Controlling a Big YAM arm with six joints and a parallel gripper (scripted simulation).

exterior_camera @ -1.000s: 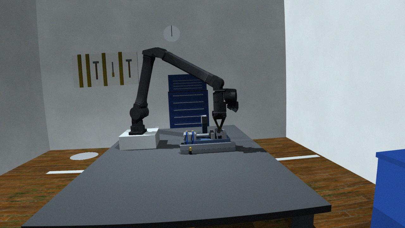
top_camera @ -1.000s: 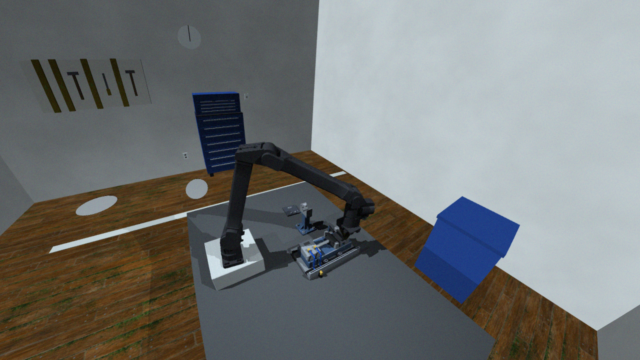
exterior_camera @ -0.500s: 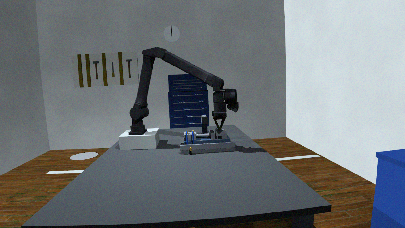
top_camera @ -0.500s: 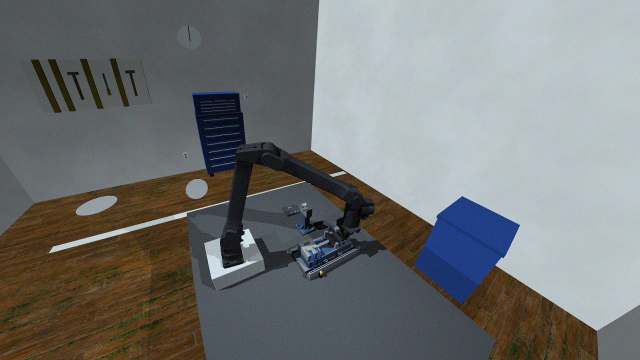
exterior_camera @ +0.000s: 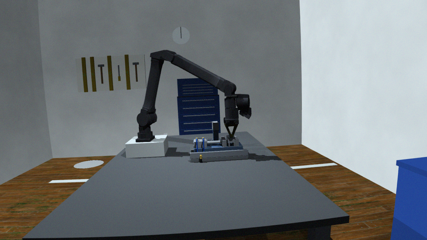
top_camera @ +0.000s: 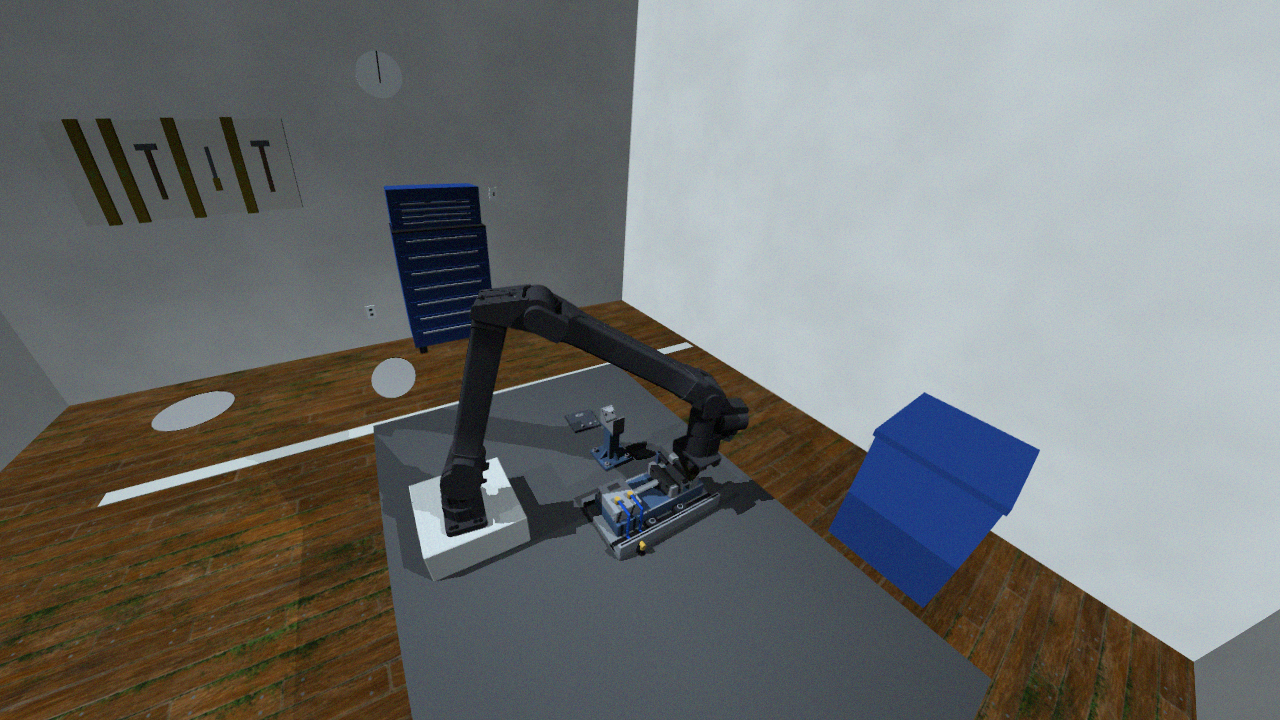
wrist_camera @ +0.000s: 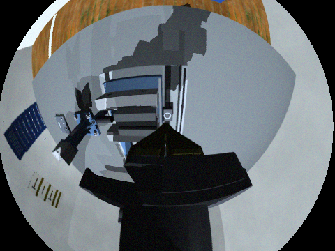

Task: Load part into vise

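The vise [top_camera: 666, 519] [exterior_camera: 221, 154] stands mid-table, with its air cylinder and blue hoses [exterior_camera: 199, 143] at the near-left end. My gripper [top_camera: 682, 467] [exterior_camera: 231, 136] [wrist_camera: 165, 126] is shut with nothing between the fingers. Its tips point straight down into the gap between the jaws, at the end far from the cylinder. A grey block, apparently the part [top_camera: 665, 484] [exterior_camera: 230, 140], lies low between the jaws right under the fingertips. I cannot tell its slot side or whether it touches the fixed jaw and the work stop. The dark infeed plate [top_camera: 581, 418] behind the vise is bare.
The V-block stand [top_camera: 613, 440] [exterior_camera: 215, 128] on its blue foot rises just behind the vise. The arm's white base block [top_camera: 465, 528] [exterior_camera: 146, 146] sits left of the vise. A blue bin [top_camera: 930, 492] stands off the table's right edge.
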